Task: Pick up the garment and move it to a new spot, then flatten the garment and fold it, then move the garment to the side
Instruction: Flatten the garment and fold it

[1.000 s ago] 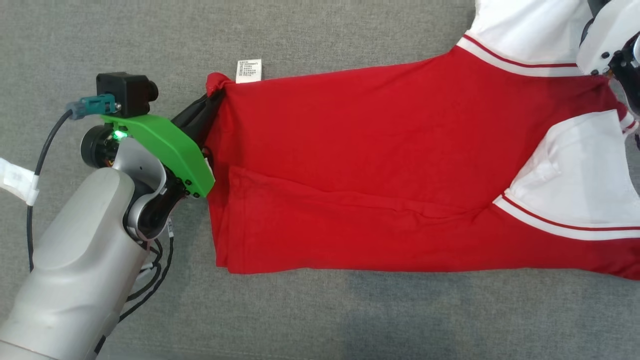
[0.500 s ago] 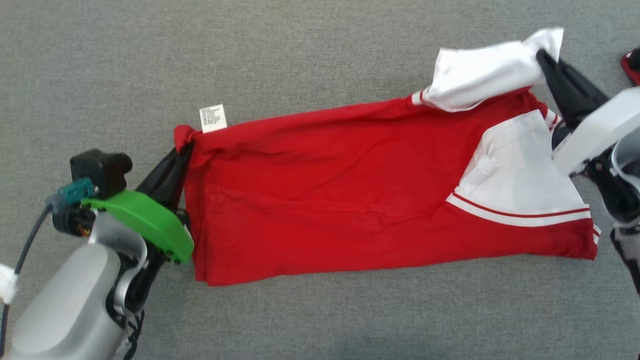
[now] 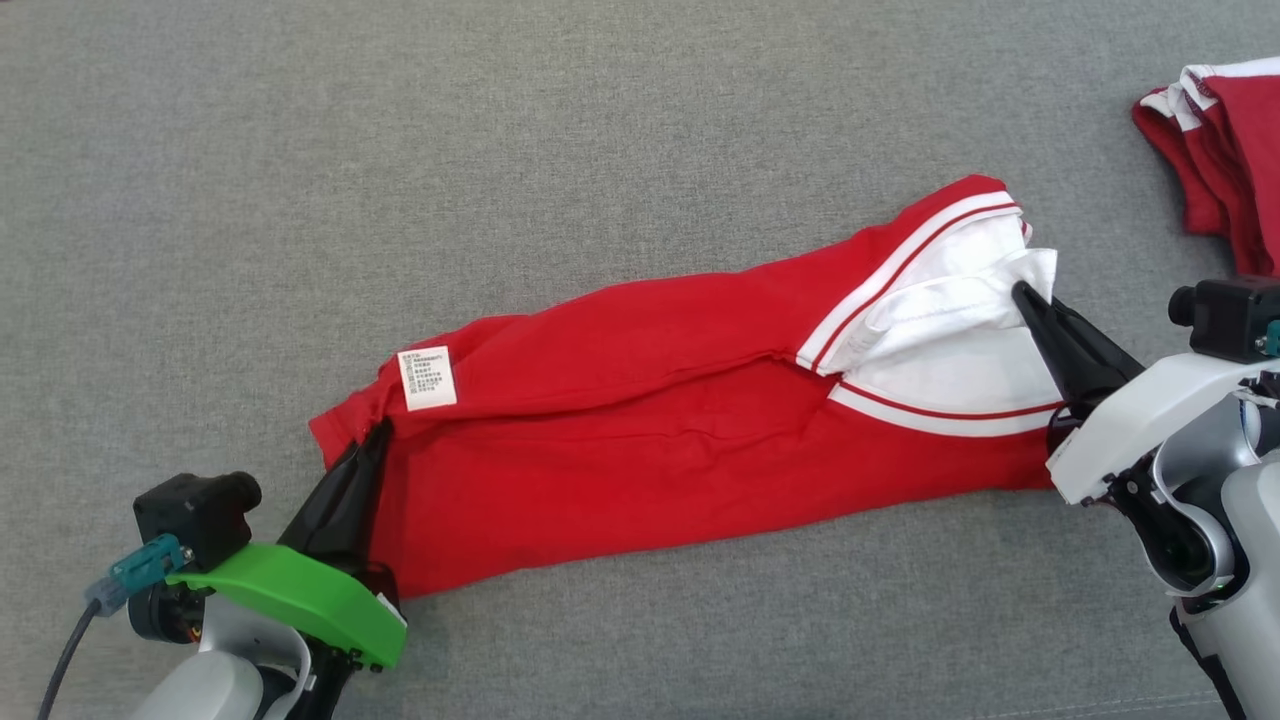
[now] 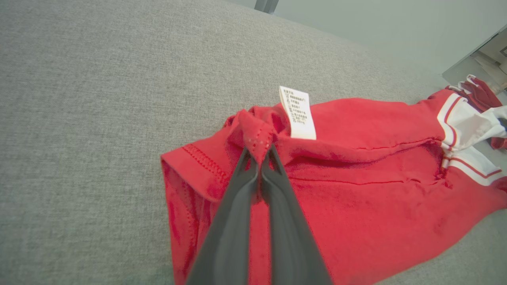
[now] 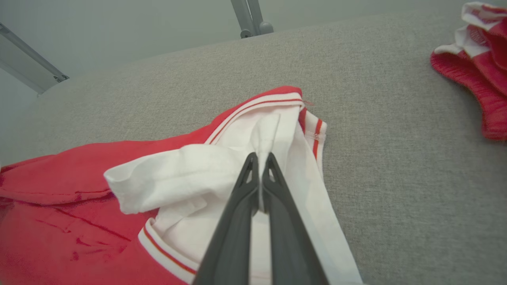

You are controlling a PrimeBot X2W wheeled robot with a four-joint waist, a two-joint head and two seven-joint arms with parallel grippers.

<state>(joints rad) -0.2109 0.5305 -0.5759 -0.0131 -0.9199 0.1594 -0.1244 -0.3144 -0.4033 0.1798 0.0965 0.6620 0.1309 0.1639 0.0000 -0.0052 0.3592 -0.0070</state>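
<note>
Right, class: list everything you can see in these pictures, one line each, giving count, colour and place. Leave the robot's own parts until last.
garment: one, red with white sleeves and striped trim, lying loosely folded across the middle of the surface
care label: one, white, at the garment's left end
other clothes: one small pile, red and white, at the far right, apart from the garment
padded surface: one, grey fabric, under everything
metal stand: one, grey, beyond the surface's far edge
left gripper: one, dark fingers, shut on the garment's red hem near the label
right gripper: one, dark fingers, shut on the garment's white sleeve cloth
</note>
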